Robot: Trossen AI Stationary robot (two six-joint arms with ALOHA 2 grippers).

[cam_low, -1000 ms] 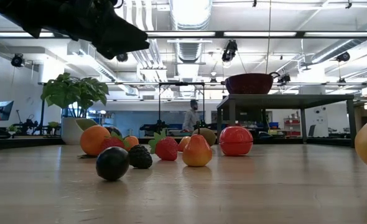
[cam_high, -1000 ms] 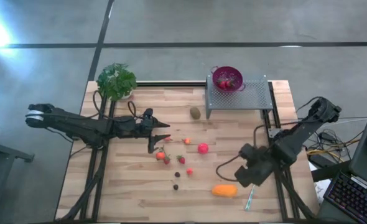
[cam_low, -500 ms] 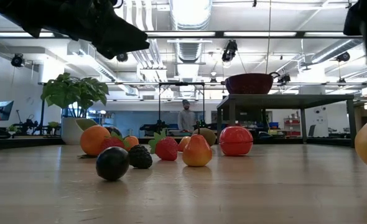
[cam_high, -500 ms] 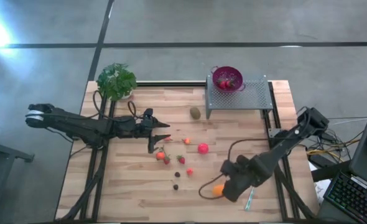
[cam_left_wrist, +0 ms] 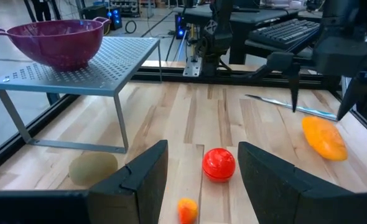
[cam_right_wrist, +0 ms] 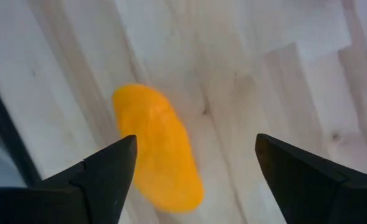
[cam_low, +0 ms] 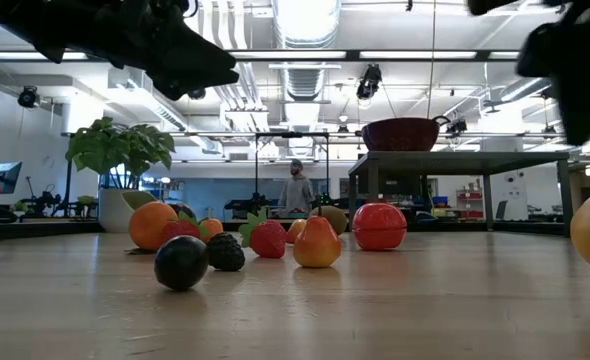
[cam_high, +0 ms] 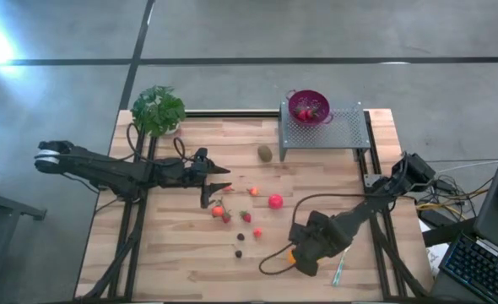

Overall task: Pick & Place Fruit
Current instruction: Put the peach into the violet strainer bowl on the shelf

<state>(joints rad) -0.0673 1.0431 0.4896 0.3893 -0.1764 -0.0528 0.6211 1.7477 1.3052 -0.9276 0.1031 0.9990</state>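
Note:
The oblong orange piece (cam_right_wrist: 158, 152) lies on the wood near the table's near-right part. My right gripper (cam_right_wrist: 196, 140) hovers over it, open, one finger on each side, touching nothing; seen across the table, it (cam_left_wrist: 320, 93) stands just above that piece (cam_left_wrist: 324, 138). My left gripper (cam_left_wrist: 203, 146) is open and waits mid-table, level, facing the pink-red ball (cam_left_wrist: 219, 163). The brown kiwi (cam_high: 265, 153), strawberries (cam_high: 246, 216) and dark berries (cam_high: 238, 252) lie scattered on the table. The dark plum (cam_low: 181, 262) sits nearest the low camera.
A purple colander (cam_high: 308, 105) holding red fruit sits on a perforated metal stand (cam_high: 343, 128) at the far right. The leafy plant (cam_high: 158, 110) is at the far left corner. The slim knife (cam_high: 339, 270) lies just right of the orange piece. A person stands far behind.
My right gripper has swung from the table's right side toward the left and near edge and come down over the oblong orange piece, staying open. In the low view its arm has entered from the upper right. The fruit has not moved.

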